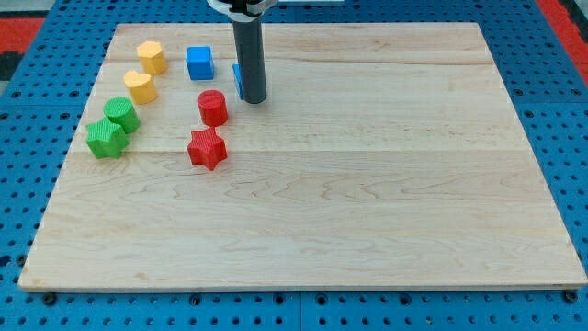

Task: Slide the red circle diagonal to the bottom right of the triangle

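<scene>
The arm ends in a straight dark rod with no hand, so no spread or pinched state applies. My tip (pixel 254 99) is set down on the bench (pixel 367 202) in the upper-left part of the board. A blue block (pixel 237 80) is largely hidden behind the rod, just to the view's left of it; its shape cannot be made out. Whether the tip touches it cannot be told.

The red circle (pixel 212 108) lies near the tip, toward the view's left and slightly lower, apart from it. Just below the circle a red star (pixel 207 148) is found, close but not touching. A blue cube (pixel 199 62) sits above the circle, toward the view's top.

Farther to the view's left, two yellow blocks are placed: one (pixel 152 57) near the top edge, one (pixel 141 86) below it. Two green blocks (pixel 121 114) (pixel 106 139) stand together near the left edge, apparently touching.

The bench is a pale wooden board of joined planks. It rests on a blue perforated surface (pixel 28 110); red areas (pixel 16 37) are seen at the top corners.
</scene>
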You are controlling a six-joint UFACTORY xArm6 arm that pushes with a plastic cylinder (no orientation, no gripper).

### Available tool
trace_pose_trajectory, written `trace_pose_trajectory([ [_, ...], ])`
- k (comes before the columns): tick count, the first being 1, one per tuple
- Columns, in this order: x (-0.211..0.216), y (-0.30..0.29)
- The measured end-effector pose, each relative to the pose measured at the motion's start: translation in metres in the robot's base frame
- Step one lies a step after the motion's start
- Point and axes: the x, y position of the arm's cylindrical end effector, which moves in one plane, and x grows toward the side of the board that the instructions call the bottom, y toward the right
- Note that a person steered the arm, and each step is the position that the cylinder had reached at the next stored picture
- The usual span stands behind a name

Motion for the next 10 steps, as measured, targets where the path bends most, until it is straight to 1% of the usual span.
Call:
trace_pose_trajectory([
  [1,0.004,0.008],
  [2,0.053,0.033],
  [3,0.065,-0.05],
  [4,0.064,-0.077],
  [6,0.014,-0.08],
  [7,0.013,-0.111],
  [8,-0.016,-0.109],
  [9,-0.029,-0.093],
  [10,0.014,-0.03],
])
